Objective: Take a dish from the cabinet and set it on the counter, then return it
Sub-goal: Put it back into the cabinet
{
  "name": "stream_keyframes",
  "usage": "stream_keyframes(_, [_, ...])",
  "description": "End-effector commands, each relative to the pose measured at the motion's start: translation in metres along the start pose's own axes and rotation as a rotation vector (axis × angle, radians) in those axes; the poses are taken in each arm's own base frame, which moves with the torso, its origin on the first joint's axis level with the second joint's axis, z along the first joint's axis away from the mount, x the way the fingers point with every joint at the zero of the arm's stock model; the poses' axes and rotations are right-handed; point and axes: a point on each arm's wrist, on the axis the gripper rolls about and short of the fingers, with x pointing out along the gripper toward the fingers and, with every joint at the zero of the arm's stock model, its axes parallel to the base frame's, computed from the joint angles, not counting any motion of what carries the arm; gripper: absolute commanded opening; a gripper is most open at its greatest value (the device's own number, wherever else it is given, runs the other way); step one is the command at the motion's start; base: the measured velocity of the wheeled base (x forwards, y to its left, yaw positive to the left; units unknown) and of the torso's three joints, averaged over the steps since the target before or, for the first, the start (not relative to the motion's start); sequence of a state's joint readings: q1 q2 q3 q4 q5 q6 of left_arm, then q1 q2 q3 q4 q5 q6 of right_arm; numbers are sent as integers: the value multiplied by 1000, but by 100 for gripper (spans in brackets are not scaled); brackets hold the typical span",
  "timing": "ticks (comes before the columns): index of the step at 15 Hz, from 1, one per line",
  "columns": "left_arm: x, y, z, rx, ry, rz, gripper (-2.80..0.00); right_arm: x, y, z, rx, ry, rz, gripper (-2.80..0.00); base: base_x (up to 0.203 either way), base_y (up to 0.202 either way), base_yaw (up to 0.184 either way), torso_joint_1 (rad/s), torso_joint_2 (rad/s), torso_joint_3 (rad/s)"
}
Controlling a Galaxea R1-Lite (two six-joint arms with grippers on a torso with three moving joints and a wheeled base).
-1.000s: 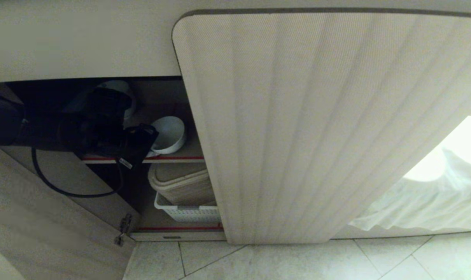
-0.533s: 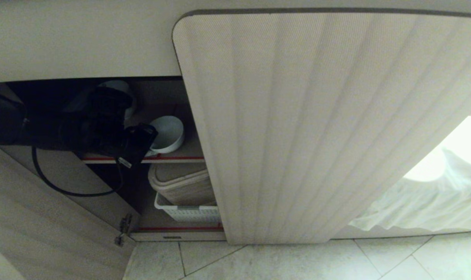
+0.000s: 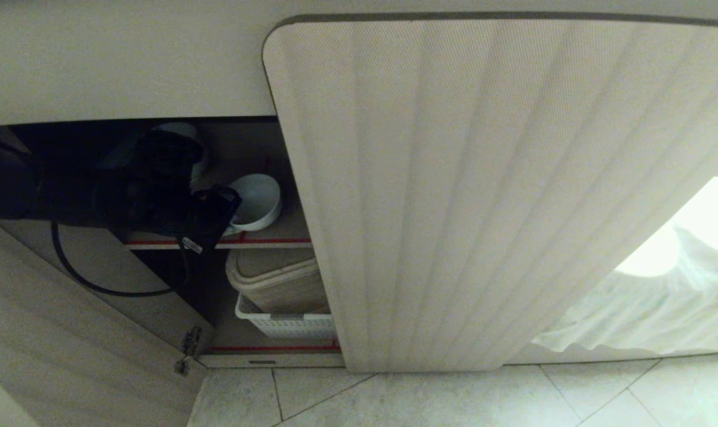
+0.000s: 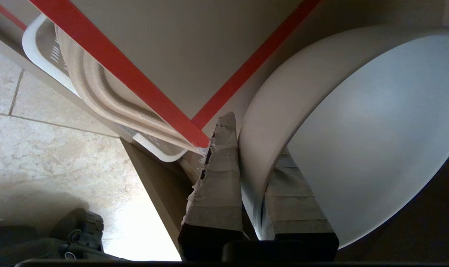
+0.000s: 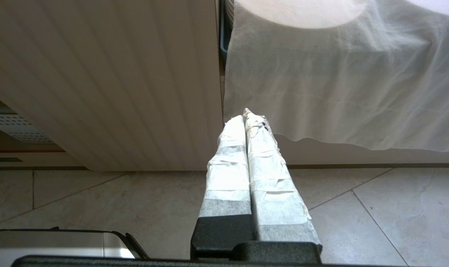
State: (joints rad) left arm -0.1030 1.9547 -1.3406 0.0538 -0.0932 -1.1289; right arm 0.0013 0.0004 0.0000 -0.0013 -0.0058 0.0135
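Left gripper (image 4: 250, 148), clenched on the small glossy white bowl's (image 3: 257, 200) nine-o'clock rim, is mid-retrieval; next, draw it clear of the red-taped shelf (image 3: 264, 241).

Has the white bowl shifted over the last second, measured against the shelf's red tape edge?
Yes, slightly. The dish, pinched at its rim by the left gripper, now sits a little higher above the red tape edge, deeper into the cabinet.

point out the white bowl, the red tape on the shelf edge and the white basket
white bowl (image 3: 257, 198), head view, on its inner wall.
red tape (image 3: 275, 241), head view, on the strip along the shelf's front edge.
white basket (image 3: 287, 325), head view, on its perforated front wall.
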Motion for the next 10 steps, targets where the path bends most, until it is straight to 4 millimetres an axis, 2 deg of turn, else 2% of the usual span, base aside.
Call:
stream_keyframes(1, [2,1,0,-7,3,7,-280,0,0,0,0,-1,0,-280,0,0,0,0,0,0])
stream_keyframes(10, [7,4,-1,-8,7,18,-280,0,0,0,0,-1,0,-280,0,0,0,0,0,0])
